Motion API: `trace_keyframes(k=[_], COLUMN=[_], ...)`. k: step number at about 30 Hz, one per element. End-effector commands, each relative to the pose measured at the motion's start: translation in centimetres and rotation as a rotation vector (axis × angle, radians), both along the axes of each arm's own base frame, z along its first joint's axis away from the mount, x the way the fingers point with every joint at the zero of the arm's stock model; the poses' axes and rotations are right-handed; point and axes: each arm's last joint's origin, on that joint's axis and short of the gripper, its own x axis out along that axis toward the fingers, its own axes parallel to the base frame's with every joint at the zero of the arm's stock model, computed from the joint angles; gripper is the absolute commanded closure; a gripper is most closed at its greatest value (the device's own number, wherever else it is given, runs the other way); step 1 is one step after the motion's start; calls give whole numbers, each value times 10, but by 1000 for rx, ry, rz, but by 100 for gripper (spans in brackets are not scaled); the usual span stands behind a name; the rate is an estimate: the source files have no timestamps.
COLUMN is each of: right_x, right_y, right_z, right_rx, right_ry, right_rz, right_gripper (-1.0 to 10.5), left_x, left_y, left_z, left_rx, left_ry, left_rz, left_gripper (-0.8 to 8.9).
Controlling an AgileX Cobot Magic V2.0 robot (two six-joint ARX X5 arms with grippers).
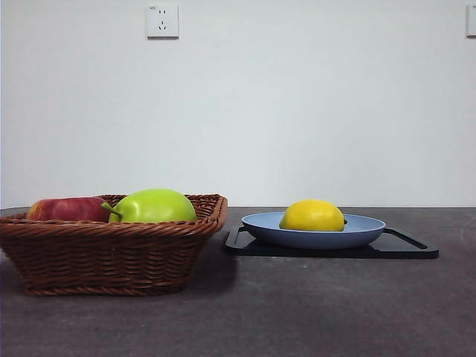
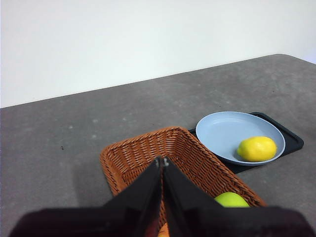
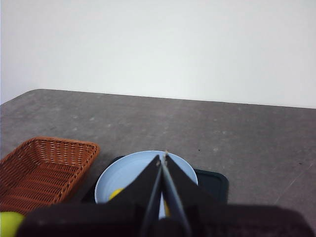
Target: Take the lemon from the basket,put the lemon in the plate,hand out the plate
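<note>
The yellow lemon lies in the light blue plate, which sits on a flat black tray to the right of the wicker basket. The left wrist view shows the lemon in the plate, beyond the basket. My left gripper is shut and empty, high above the basket. My right gripper is shut and empty, high above the plate; a bit of the lemon shows beside its jaws. Neither gripper shows in the front view.
A yellow-green stemmed fruit and a red apple lie in the basket. The green fruit also shows in the left wrist view and the right wrist view. A wall socket is on the wall behind.
</note>
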Motion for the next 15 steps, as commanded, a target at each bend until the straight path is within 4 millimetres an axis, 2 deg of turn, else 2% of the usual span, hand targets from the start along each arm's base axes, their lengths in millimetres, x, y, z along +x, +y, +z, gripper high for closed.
trace_keyframes(k=[1, 6, 10, 15], right_x=[-1, -1, 0, -1], right_y=[0, 0, 0, 0], right_z=[3, 3, 3, 3], right_rx=[17, 17, 17, 17], right_ry=[-11, -11, -11, -11], right_rz=[0, -1, -2, -1], right_gripper=[943, 943, 943, 943], left_x=[0, -17, -35, -36], left_y=[-1, 10, 24, 34], left_z=[2, 3, -2, -17], left_rx=[-10, 51, 46, 40], left_ry=[-6, -72, -99, -159], left_rz=[-8, 31, 155, 316], left_gripper=[805, 805, 805, 805])
